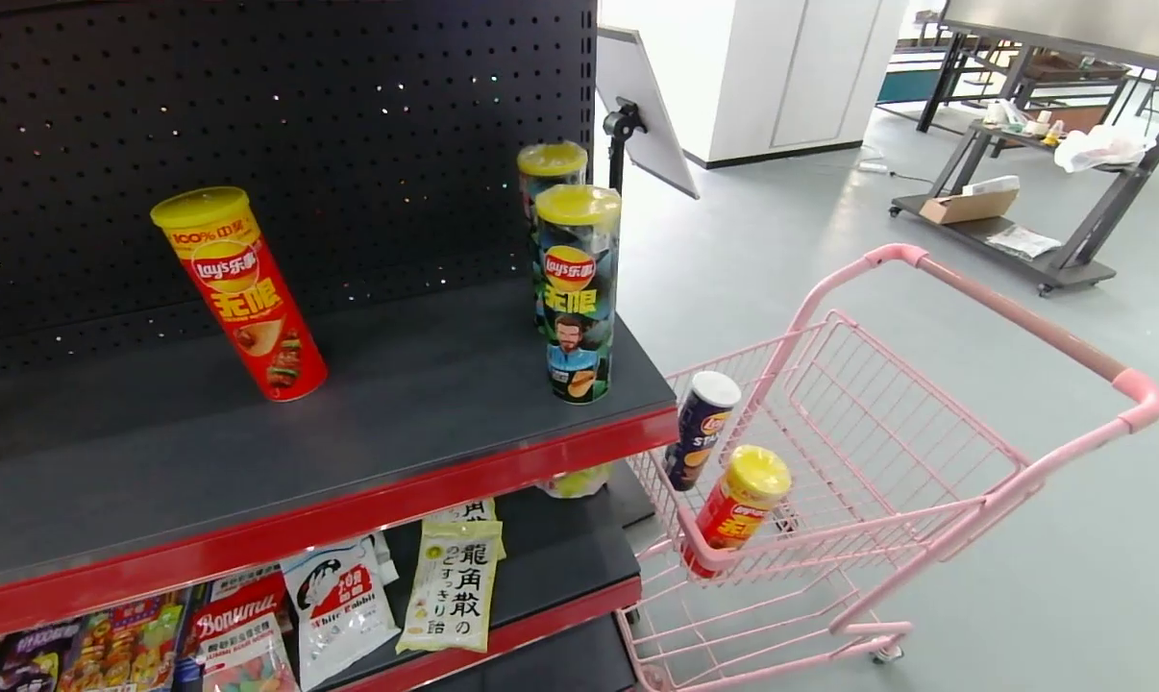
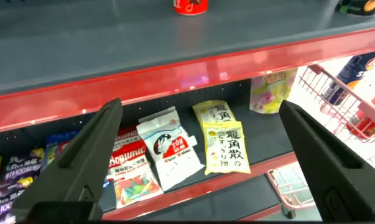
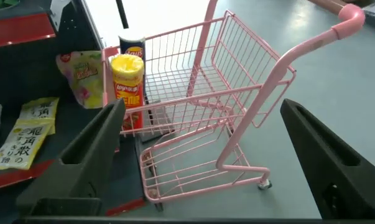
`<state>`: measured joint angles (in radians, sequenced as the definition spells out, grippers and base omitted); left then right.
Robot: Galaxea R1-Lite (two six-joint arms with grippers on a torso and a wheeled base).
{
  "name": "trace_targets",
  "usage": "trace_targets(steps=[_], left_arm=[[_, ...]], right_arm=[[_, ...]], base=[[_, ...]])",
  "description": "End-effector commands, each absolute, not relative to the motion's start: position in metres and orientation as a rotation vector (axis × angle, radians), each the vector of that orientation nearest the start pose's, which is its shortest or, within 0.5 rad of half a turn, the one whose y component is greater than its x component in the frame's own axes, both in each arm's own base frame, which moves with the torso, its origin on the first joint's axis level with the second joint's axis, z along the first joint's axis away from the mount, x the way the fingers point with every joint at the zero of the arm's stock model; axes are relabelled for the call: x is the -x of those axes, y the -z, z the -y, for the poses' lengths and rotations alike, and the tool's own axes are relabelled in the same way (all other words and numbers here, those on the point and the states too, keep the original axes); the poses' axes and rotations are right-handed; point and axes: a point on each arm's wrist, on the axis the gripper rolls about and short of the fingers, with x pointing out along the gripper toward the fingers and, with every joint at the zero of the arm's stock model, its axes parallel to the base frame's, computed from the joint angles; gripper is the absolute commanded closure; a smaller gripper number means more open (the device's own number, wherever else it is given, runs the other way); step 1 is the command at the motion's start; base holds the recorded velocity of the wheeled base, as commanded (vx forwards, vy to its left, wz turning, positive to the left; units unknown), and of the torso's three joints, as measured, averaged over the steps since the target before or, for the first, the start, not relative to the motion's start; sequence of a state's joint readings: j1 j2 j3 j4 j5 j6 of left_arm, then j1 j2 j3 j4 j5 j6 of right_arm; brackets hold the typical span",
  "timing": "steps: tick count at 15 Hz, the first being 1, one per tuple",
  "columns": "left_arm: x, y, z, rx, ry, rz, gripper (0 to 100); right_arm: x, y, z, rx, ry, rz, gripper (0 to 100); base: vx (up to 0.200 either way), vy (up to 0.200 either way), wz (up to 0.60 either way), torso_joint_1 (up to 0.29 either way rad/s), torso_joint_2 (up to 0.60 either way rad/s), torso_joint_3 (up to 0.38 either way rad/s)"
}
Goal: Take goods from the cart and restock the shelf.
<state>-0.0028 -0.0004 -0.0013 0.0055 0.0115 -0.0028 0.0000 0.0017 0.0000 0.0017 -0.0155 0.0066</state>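
From my head, I see the top shelf (image 1: 368, 413) with a red chip can (image 1: 240, 293) on the left. Two blue chip cans stand at its right end, one (image 1: 577, 293) in front of the other (image 1: 551, 165). The pink cart (image 1: 925, 423) beside the shelf holds a dark can with a white lid (image 1: 700, 428) and a red can with a yellow lid (image 1: 738, 505).

From my left wrist, my left hand (image 2: 200, 106) is spread wide and empty, facing snack bags (image 2: 168, 146) on the lower shelf (image 2: 262, 180).

From my right wrist, my right hand (image 3: 203, 102) is spread wide and empty, over the pink cart.
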Motion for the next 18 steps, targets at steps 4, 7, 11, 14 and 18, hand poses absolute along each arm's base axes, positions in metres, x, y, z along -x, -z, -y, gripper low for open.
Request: trace_targets(steps=[4,7,11,14,18], left_arm=[[0.0229,-0.0753,-0.0003,0.005,-0.009,-0.005,0],[0.0229,-0.0753,-0.0003,0.008,-0.009,-0.005,0],[0.0229,-0.0753,-0.0003,0.005,-0.009,-0.005,0],[0.0229,-0.0753,-0.0003,0.005,-0.009,-0.005,0],[0.0229,-0.0753,-0.0003,0.005,-0.009,-0.005,0]], right_arm=[[0.0227,-0.0754,0.0004,-0.009,0.017,-0.003,0],[0.0227,-0.0754,0.0004,-0.012,0.017,-0.003,0],[0.0227,-0.0754,0.0004,-0.011,0.017,-0.003,0],[0.0227,-0.0754,0.0004,-0.006,0.017,-0.003,0],[0.0227,-0.0754,0.0004,-0.005,0.017,-0.003,0]], base=[[0.000,0.000,0.00,-0.148,0.36,0.207],[0.000,0.000,0.00,-0.147,0.37,0.227],[0.000,0.000,0.00,-0.176,0.44,0.270],[0.000,0.000,0.00,-0.201,0.54,0.334],[0.000,0.000,0.00,-0.185,0.54,0.348]])
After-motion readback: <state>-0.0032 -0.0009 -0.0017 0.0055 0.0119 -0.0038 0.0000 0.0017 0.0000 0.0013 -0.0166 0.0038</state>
